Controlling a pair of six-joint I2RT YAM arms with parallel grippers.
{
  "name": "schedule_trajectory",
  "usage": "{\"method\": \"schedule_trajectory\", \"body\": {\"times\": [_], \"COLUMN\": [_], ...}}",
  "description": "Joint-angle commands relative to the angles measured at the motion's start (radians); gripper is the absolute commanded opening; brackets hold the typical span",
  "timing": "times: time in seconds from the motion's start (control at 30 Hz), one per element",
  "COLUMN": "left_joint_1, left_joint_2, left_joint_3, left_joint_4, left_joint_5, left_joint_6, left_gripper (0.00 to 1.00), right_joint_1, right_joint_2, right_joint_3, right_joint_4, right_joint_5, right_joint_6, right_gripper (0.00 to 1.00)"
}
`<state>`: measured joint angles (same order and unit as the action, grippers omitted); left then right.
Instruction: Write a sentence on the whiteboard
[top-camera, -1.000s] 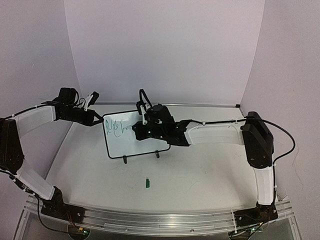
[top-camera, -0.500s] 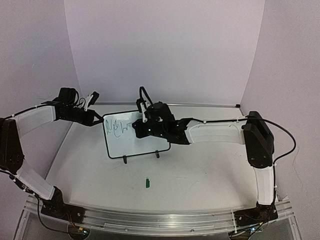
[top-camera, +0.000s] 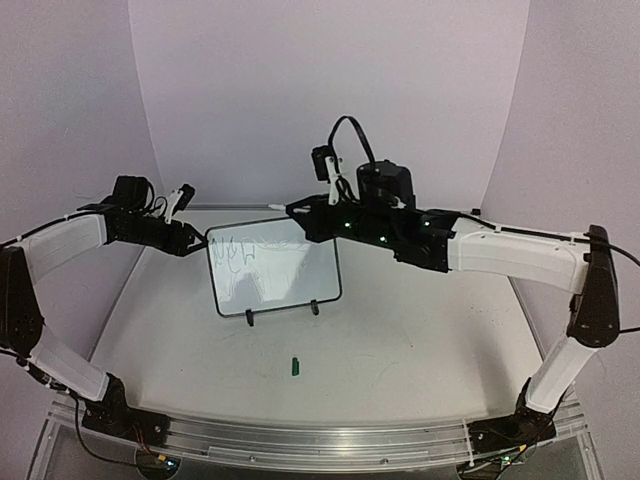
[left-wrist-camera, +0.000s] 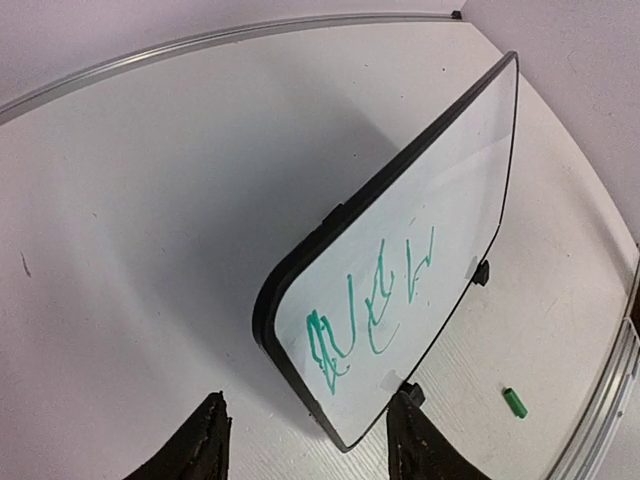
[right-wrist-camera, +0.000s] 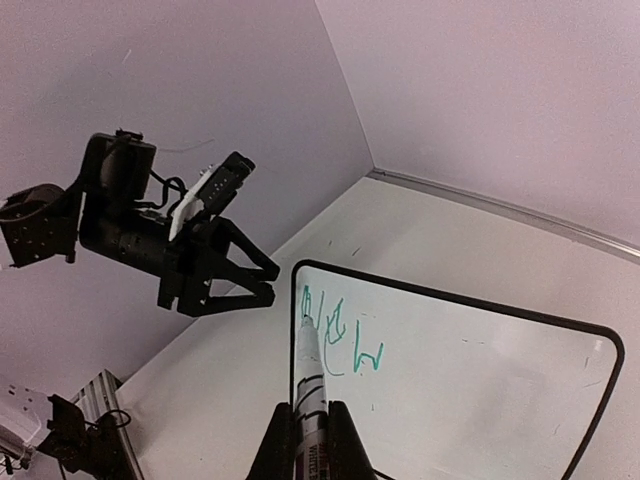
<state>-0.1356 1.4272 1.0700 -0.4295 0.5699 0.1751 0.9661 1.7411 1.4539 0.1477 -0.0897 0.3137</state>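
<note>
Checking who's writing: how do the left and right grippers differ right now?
The left gripper has its fingers spread and empty; the right gripper is shut on a marker. The left gripper sits by the upper left corner of the whiteboard; the right gripper hangs above its top edge. Both face the whiteboard.

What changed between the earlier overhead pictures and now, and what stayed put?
The right gripper, shut on the marker, lifted away from the whiteboard and drew up and back to the right, with its elbow moving outward. The whiteboard, the open left gripper at its left edge and the green cap in front of it stayed put.
</note>
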Motion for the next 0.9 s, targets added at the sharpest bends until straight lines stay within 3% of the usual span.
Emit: {"method": "schedule_trajectory", "body": {"times": [0.0,0.1,0.2,0.37,0.63,0.7,0.8,0.87], "left_joint_1": [0.002,0.005,0.017,0.026,0.038,0.038,0.039,0.039], "left_joint_2": [-0.108,-0.123,-0.075,0.095,0.275,0.302,0.323,0.324], "left_joint_3": [-0.029,-0.001,0.078,0.229,0.33,0.339,0.337,0.331], "left_joint_4": [-0.019,-0.017,-0.046,-0.144,-0.199,-0.213,-0.224,-0.232], "left_joint_5": [-0.039,-0.023,0.036,0.138,0.262,0.281,0.316,0.32], "left_joint_6": [0.008,0.0,0.02,0.098,0.164,0.176,0.186,0.195], "left_gripper": [0.59,0.69,0.74,0.74,0.72,0.69,0.48,0.4], "right_joint_1": [-0.01,-0.04,-0.089,-0.179,-0.203,-0.202,-0.202,-0.202], "right_joint_2": [-0.104,-0.161,-0.196,-0.22,-0.251,-0.253,-0.246,-0.238], "right_joint_3": [-0.061,-0.103,-0.14,-0.205,-0.243,-0.248,-0.253,-0.256], "right_joint_4": [-0.037,-0.051,-0.055,-0.02,0.009,0.01,0.013,0.017], "right_joint_5": [-0.038,-0.106,-0.203,-0.418,-0.569,-0.588,-0.613,-0.626], "right_joint_6": [-0.023,-0.017,-0.01,0.017,0.034,0.035,0.038,0.039], "right_gripper": [0.0,0.0,0.0,0.0,0.0,0.0,0.0,0.0]}}
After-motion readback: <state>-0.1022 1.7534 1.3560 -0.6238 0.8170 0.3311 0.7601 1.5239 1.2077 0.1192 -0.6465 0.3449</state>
